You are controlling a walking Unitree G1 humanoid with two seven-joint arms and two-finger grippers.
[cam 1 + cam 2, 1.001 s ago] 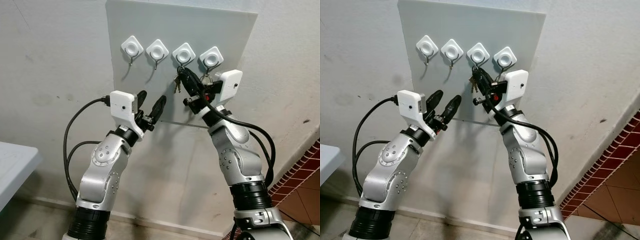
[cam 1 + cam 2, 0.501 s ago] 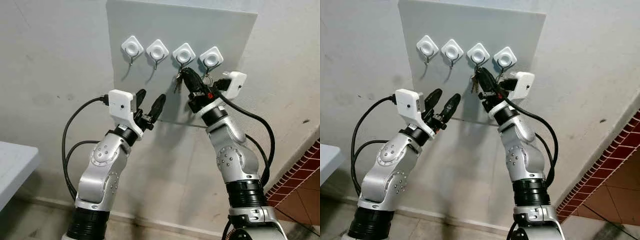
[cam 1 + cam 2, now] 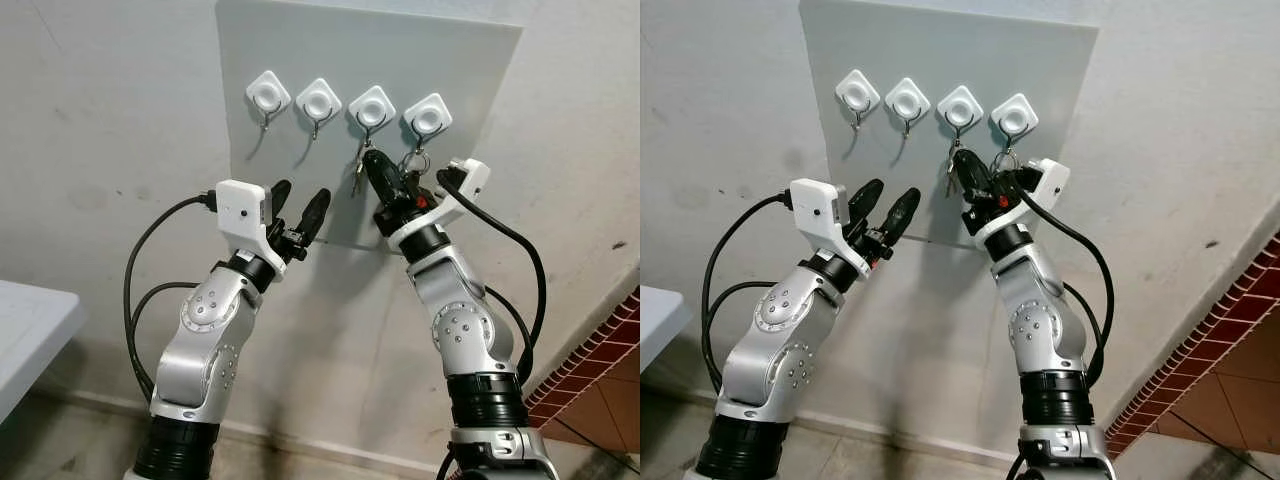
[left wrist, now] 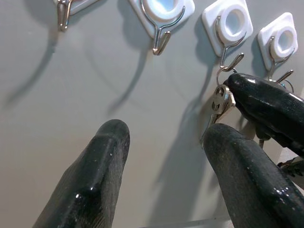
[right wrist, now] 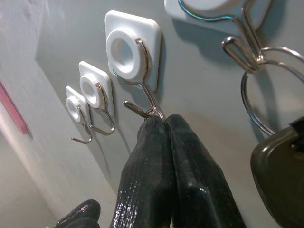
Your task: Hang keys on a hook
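A grey board (image 3: 300, 40) on the wall carries a row of white hooks. My right gripper (image 3: 369, 161) is shut on a bunch of keys (image 3: 356, 177), held just under the third hook (image 3: 372, 107). In the right wrist view its fingertips (image 5: 160, 121) touch that hook's wire tip (image 5: 140, 110). A second key ring (image 3: 414, 160) with a dark fob (image 5: 280, 164) hangs from the fourth hook (image 3: 427, 116). My left gripper (image 3: 302, 192) stands open below the second hook (image 3: 319, 99), a short way from the keys (image 4: 220, 99).
The first hook (image 3: 267, 95) and the second are bare. A pale table corner (image 3: 30, 330) juts in at the lower left. Red brick tiling (image 3: 595, 385) runs along the lower right. Black cables loop beside both forearms.
My right wrist has rolled and its forearm has shifted left. The fingertips with the keys have dropped slightly beneath the third hook. The left arm has barely moved.
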